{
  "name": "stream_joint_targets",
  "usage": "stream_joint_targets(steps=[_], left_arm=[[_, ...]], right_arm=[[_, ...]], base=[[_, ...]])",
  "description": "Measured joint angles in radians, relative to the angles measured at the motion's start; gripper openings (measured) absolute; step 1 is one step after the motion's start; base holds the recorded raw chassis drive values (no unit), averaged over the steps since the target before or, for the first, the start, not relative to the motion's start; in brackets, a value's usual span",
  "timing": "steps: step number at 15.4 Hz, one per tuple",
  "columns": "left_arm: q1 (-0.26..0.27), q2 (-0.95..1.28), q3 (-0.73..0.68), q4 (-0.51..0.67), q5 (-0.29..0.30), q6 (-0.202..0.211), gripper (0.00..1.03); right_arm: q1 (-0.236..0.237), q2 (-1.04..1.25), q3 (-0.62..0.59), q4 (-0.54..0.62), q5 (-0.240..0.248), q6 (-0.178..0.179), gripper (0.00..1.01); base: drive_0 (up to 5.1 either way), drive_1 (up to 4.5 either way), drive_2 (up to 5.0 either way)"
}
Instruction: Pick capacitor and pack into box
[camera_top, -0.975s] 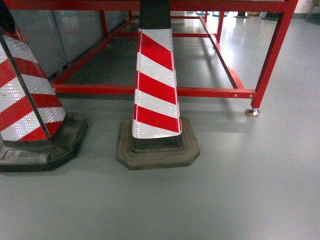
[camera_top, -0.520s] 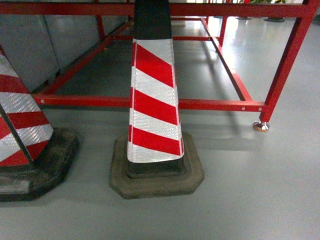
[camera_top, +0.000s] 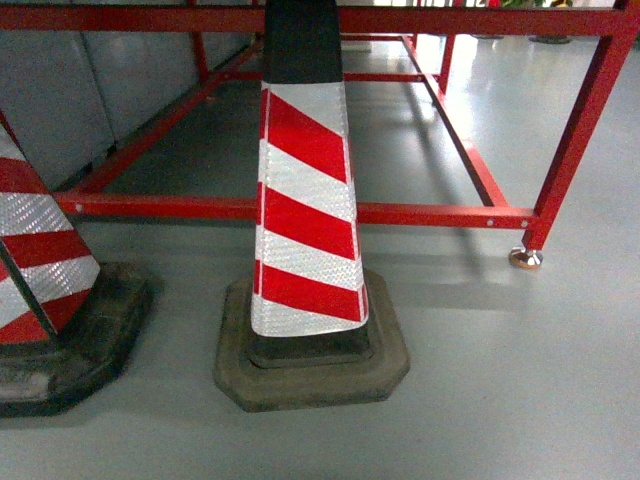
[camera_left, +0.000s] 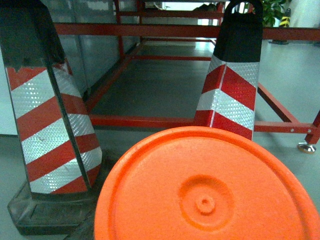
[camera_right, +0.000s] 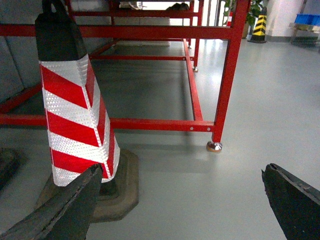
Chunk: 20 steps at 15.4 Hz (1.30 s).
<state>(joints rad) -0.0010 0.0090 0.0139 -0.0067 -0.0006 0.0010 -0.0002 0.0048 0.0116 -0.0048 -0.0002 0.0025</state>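
Observation:
An orange round-topped capacitor (camera_left: 207, 192) with a small dimple in the middle fills the lower part of the left wrist view, close to the camera and off the floor. It covers the spot where my left gripper's fingers sit, so they are hidden under it. In the right wrist view my right gripper (camera_right: 180, 202) is open over bare grey floor, its dark fingers (camera_right: 67, 207) wide apart and holding nothing. The box is out of view. Neither gripper shows in the head view.
A red-and-white striped cone (camera_top: 305, 215) on a dark rubber base stands straight ahead, and a second cone (camera_top: 45, 280) at the left edge. Behind them runs a red steel frame (camera_top: 430, 213) with a metal foot (camera_top: 526, 258) on the grey floor.
The head view has drawn closer to the cones and the red frame. The middle cone looks larger and lower in view, and the left cone has slid toward the edge.

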Motion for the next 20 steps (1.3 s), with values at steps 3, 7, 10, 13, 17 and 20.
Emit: stream_joint_targets(steps=[3, 7, 10, 13, 17, 20], left_arm=[[0.000, 0.000, 0.000, 0.000, 0.000, 0.000, 0.43], [0.000, 0.000, 0.000, -0.001, 0.001, 0.000, 0.43], [0.000, 0.000, 0.000, 0.000, 0.002, -0.001, 0.43], [0.000, 0.000, 0.000, -0.001, 0.002, -0.001, 0.43], [0.000, 0.000, 0.000, 0.000, -0.001, 0.000, 0.43], [0.000, 0.000, 0.000, 0.000, 0.000, 0.000, 0.43]], right_arm=[[0.000, 0.000, 0.000, 0.000, 0.000, 0.000, 0.98], [0.000, 0.000, 0.000, -0.002, -0.001, 0.000, 0.98], [0.000, 0.000, 0.000, 0.000, 0.000, 0.000, 0.98], [0.000, 0.000, 0.000, -0.001, 0.000, 0.000, 0.98], [0.000, 0.000, 0.000, 0.000, -0.001, -0.001, 0.98], [0.000, 0.000, 0.000, 0.000, -0.001, -0.002, 0.98]], base=[[0.0, 0.00, 0.0], [0.0, 0.00, 0.0], [0.0, 0.00, 0.0], [0.0, 0.00, 0.0], [0.0, 0.00, 0.0], [0.0, 0.00, 0.0]])
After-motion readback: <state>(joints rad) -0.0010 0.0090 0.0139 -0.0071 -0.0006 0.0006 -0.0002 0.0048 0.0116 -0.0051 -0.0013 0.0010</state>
